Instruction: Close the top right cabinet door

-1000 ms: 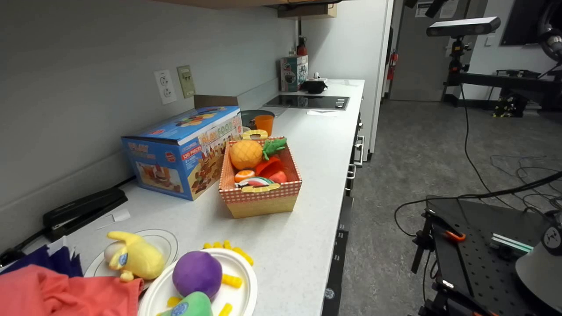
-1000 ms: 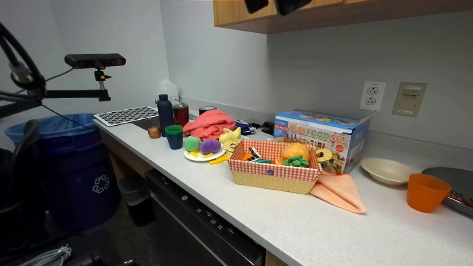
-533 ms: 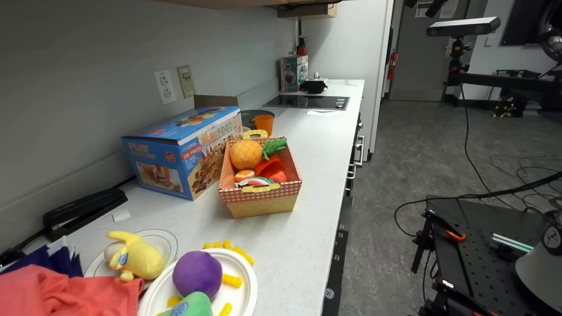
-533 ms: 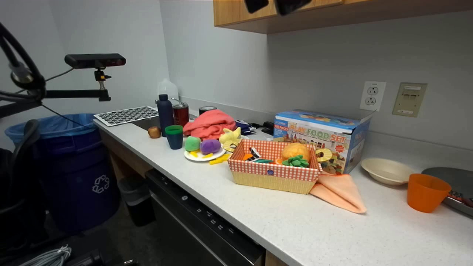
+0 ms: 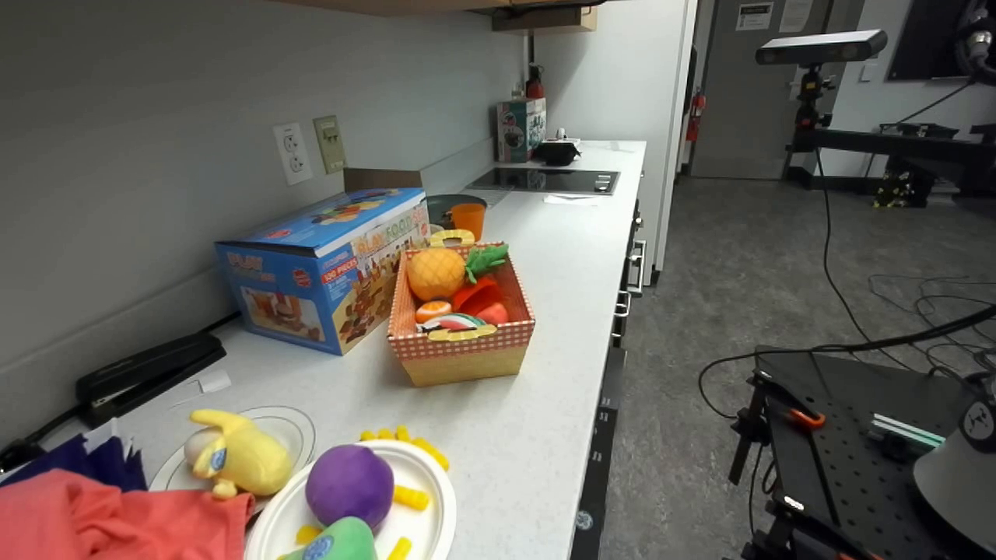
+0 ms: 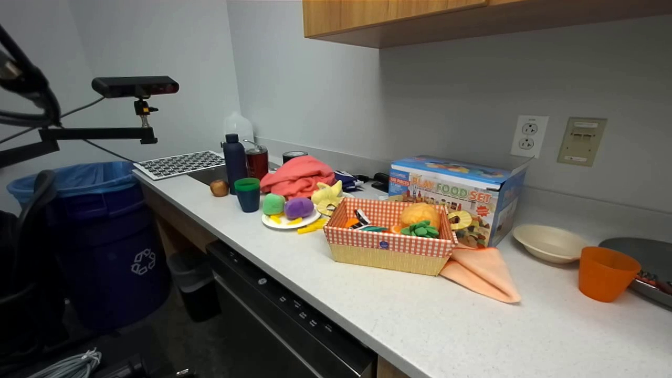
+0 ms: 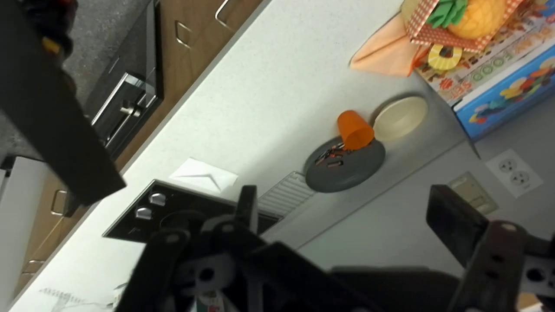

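The wooden upper cabinet [image 6: 346, 21] shows only its lower part along the top edge of an exterior view. Its underside [image 5: 389, 6] also shows in an exterior view. A lower strip of a door front [image 6: 420, 7] is visible there; whether a door on the right stands open cannot be told, as most of the cabinet is out of view. My gripper [image 7: 344, 208] shows in the wrist view with its two black fingers wide apart and nothing between them. It is out of view in both exterior views. The wrist view looks down at the counter and wall.
Below the cabinet, the counter [image 6: 472, 336] holds a checkered basket [image 6: 391, 257] of toy food, a play food box [image 6: 457, 184], an orange cup [image 6: 606, 273] and a dark pan [image 7: 347, 173]. A black camera [image 6: 135, 86] stands on a mount.
My gripper's dark fingertips, earlier at the top edge of both exterior views, have moved out of view there. The arm's cabled part has shifted sideways. The counter objects have not moved.
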Controlling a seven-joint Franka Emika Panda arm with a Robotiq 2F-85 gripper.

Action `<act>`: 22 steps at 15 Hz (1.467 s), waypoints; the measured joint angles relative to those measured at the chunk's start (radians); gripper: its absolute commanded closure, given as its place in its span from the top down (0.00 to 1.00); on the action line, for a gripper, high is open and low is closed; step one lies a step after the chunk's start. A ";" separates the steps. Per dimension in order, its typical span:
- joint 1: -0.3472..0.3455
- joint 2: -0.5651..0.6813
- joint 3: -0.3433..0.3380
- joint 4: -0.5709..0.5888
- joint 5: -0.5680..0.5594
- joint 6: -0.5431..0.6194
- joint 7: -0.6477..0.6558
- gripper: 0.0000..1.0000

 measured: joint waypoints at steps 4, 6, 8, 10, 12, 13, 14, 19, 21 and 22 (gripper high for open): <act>-0.040 0.054 -0.027 0.119 -0.010 0.018 0.000 1.00; -0.055 0.083 -0.038 0.175 -0.024 0.031 -0.004 1.00; -0.061 0.114 -0.053 0.221 -0.046 0.066 -0.008 1.00; -0.068 0.146 -0.068 0.252 -0.078 0.132 -0.014 1.00; -0.074 0.181 -0.086 0.271 -0.103 0.220 -0.034 1.00; -0.075 0.200 -0.096 0.280 -0.106 0.258 -0.040 1.00; -0.076 0.216 -0.104 0.289 -0.106 0.279 -0.045 1.00; -0.076 0.240 -0.111 0.308 -0.106 0.291 -0.049 1.00; -0.076 0.240 -0.110 0.307 -0.105 0.291 -0.049 1.00; -0.080 0.241 -0.109 0.306 -0.105 0.293 -0.039 1.00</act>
